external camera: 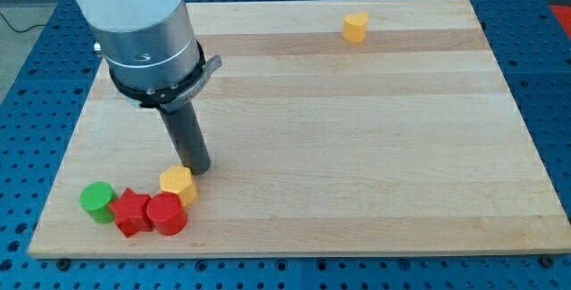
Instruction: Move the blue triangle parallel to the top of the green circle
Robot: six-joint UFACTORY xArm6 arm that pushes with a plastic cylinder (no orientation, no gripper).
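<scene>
The green circle [96,198] sits near the view's bottom left corner of the wooden board [357,147]. No blue triangle shows anywhere; the arm's body hides part of the board at the view's top left. My tip [198,171] rests on the board just right of and above a yellow block [178,184], touching it or nearly so. The tip is well to the right of the green circle.
A red star-like block [131,211] and a red cylinder [166,213] lie side by side right of the green circle, below the yellow block. Another yellow block [355,27] stands near the view's top edge, right of centre.
</scene>
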